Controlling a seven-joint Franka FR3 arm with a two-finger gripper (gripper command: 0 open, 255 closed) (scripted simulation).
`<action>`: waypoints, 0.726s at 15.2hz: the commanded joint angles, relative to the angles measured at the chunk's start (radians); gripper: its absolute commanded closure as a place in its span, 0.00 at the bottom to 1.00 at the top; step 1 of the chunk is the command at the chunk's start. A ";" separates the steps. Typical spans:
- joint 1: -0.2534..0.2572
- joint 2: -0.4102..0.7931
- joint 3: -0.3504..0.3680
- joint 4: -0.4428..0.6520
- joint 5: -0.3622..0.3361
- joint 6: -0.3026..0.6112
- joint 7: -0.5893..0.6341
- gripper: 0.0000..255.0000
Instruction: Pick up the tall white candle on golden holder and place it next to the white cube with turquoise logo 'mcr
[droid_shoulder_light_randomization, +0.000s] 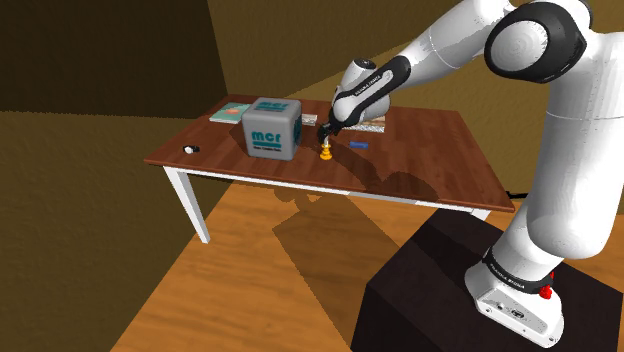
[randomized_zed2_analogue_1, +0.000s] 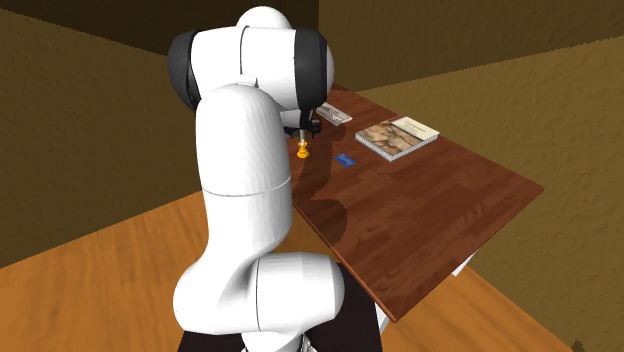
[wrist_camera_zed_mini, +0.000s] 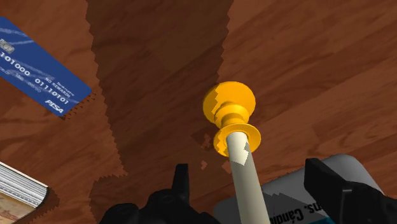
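Room light: dim and warm; the ochre walls (droid_shoulder_light_randomization: 100, 60) sit in deep brown shade.
Brightest: the glossy white robot arm (droid_shoulder_light_randomization: 560, 150), softly shaded along its curves.
Shadows: the arm's dark shape lies across the reddish-brown wooden table (droid_shoulder_light_randomization: 440, 165); the table darkens the plank floor (droid_shoulder_light_randomization: 300, 230) beneath it.
Wrist view: a shadow with jagged, stair-stepped edges crosses the wood beside the golden candle holder (wrist_camera_zed_mini: 230, 108).

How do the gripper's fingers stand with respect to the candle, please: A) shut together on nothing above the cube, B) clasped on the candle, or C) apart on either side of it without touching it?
C: in the wrist view the gripper has its black fingers apart, and the candle rises between them with a gap on each side.
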 joint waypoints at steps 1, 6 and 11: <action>0.000 0.000 0.000 0.000 0.000 0.000 0.000 0.00; 0.017 -0.102 -0.020 -0.044 -0.034 -0.057 0.024 0.00; 0.020 -0.128 -0.024 -0.053 -0.044 -0.074 0.031 0.00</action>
